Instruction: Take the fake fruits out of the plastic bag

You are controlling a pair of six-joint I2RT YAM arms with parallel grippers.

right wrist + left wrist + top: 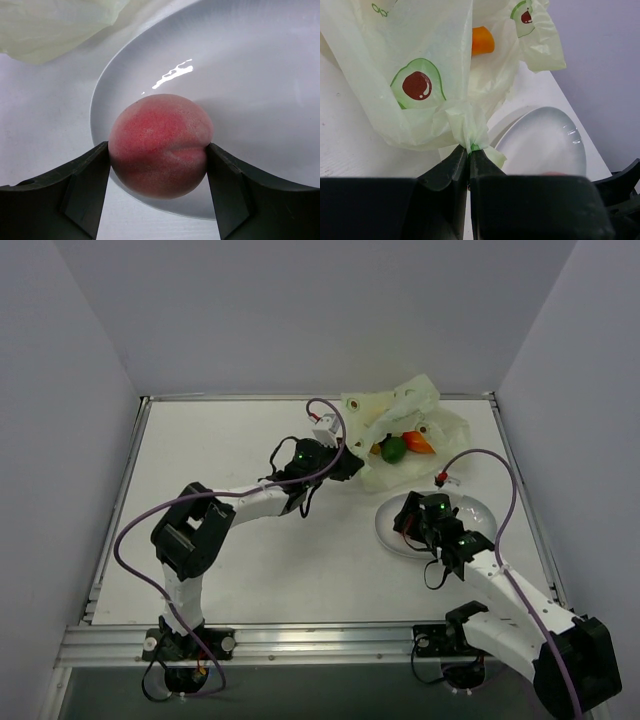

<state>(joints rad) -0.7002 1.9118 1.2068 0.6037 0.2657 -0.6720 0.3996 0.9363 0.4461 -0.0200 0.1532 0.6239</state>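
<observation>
The plastic bag (pixel 400 405) lies crumpled at the back of the table, pale green with avocado prints. My left gripper (pixel 352 462) is shut on a pinched fold of the bag's edge (pixel 469 140) and holds it up. In the bag's open mouth lie a green fruit (pixel 394 450) and an orange-red one (pixel 421 443); the left wrist view shows the orange one (pixel 482 40) through the opening. My right gripper (pixel 158 150) has its jaws around a pink peach (pixel 157 135), held just over the near rim of the plate (pixel 240 75). In the top view the right gripper (pixel 412 520) hides the peach.
The oval pale grey plate (pixel 480 512) sits right of centre, just in front of the bag, and also shows in the left wrist view (pixel 545 145). White walls close off the table at the back and sides. Purple cables loop over both arms.
</observation>
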